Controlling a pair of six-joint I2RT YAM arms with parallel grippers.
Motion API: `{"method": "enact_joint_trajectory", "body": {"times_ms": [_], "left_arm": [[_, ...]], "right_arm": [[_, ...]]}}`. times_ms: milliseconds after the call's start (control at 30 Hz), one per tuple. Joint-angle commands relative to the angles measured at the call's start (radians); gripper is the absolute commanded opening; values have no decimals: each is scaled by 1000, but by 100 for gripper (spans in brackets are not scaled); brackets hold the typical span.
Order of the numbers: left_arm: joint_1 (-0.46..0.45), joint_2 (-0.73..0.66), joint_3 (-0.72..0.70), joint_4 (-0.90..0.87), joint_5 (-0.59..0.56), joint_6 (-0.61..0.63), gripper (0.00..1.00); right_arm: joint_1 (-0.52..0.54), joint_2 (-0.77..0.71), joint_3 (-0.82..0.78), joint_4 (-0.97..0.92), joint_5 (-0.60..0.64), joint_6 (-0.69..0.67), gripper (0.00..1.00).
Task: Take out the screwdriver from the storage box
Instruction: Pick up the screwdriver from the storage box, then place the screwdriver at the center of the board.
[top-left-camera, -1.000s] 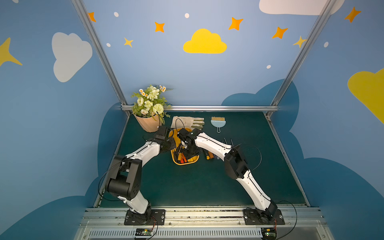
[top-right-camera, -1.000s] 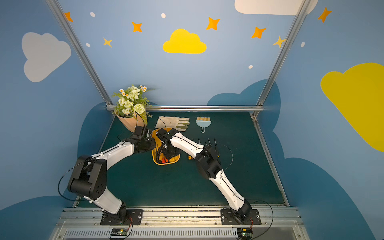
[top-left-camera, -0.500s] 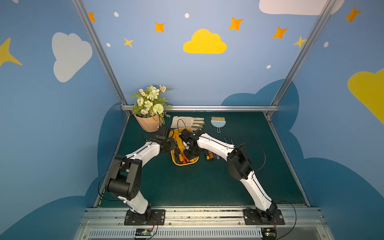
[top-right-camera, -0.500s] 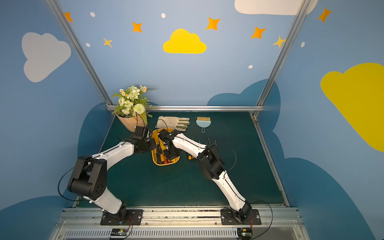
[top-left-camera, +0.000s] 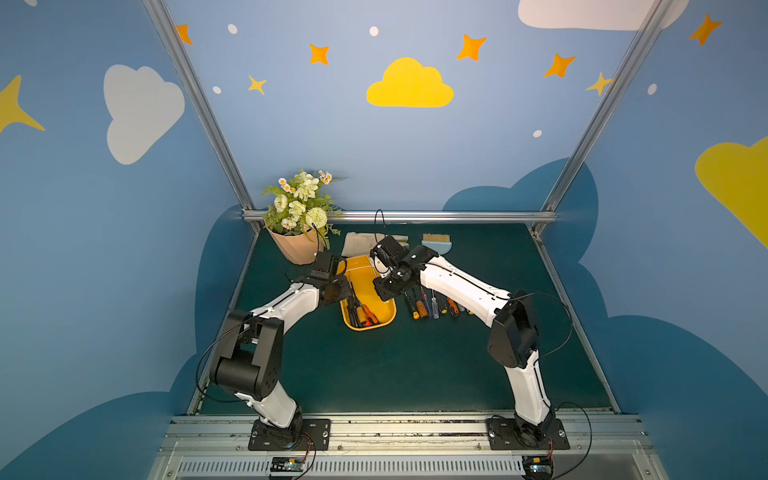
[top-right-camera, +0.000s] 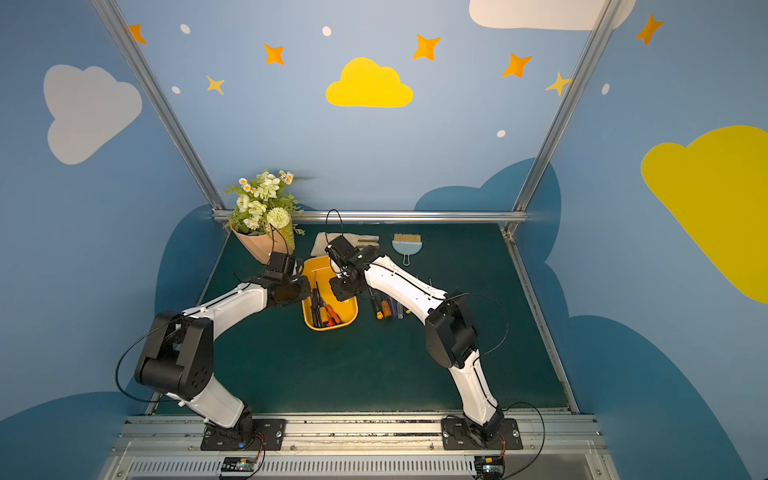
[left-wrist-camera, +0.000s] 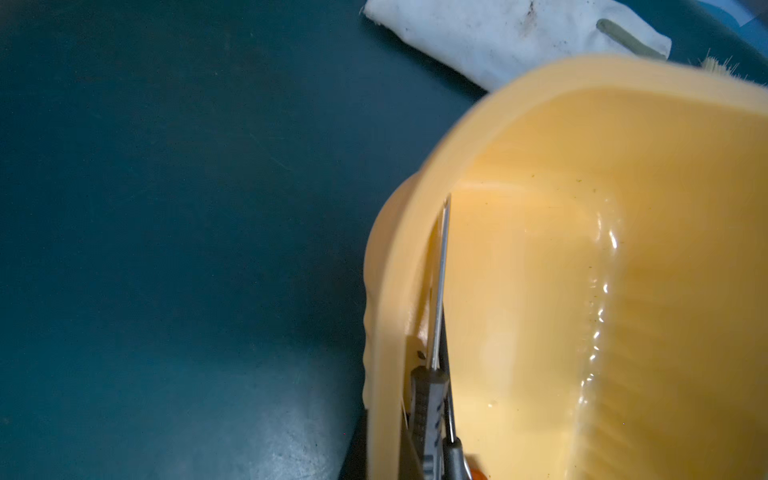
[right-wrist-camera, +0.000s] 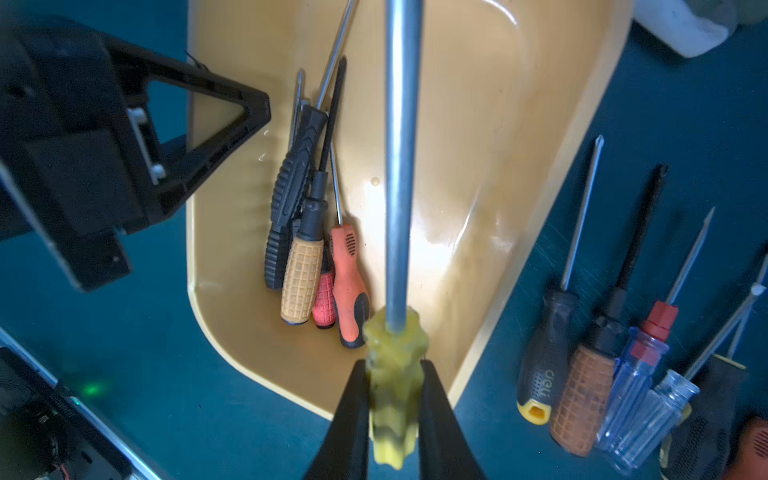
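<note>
Right gripper (right-wrist-camera: 395, 368): jaws clamped on the screwdriver (right-wrist-camera: 401, 187), at its yellow handle.
Storage box (right-wrist-camera: 490, 124): below these jaws, under the shaft running ahead of them.
Left gripper (right-wrist-camera: 259, 110): jaws closed on the storage box wall.

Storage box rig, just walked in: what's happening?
The right gripper is shut on a yellow-handled screwdriver, holding it over the storage box. The left gripper is shut at the box's side wall; whether it pinches the rim is unclear. Several screwdrivers lie inside the box, and loose screwdrivers lie on the dark green mat beside it.
</note>
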Motion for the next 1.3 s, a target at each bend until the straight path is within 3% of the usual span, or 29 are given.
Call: {"method": "enact_joint_trajectory", "body": {"times_ms": [0,400,667,833,1267], "left_arm": [[6,-11,28,14,8,-15,2],[11,-16,15,17,14,-19,2],[11,-16,17,12,17,-17,3],[11,-21,28,-3,29,-16,2],[11,-27,29,-14,25,-15,2]], "right_arm": [[-35,-68,-38,25,28,-14,0],[-314,-136,-132,-192,209,-75,0],[-495,-88,-199,-275,285,-103,0],[-540,-18,-225,-301,370,-114,0],[-592,87,-241,-251,268,-141,0]]}}
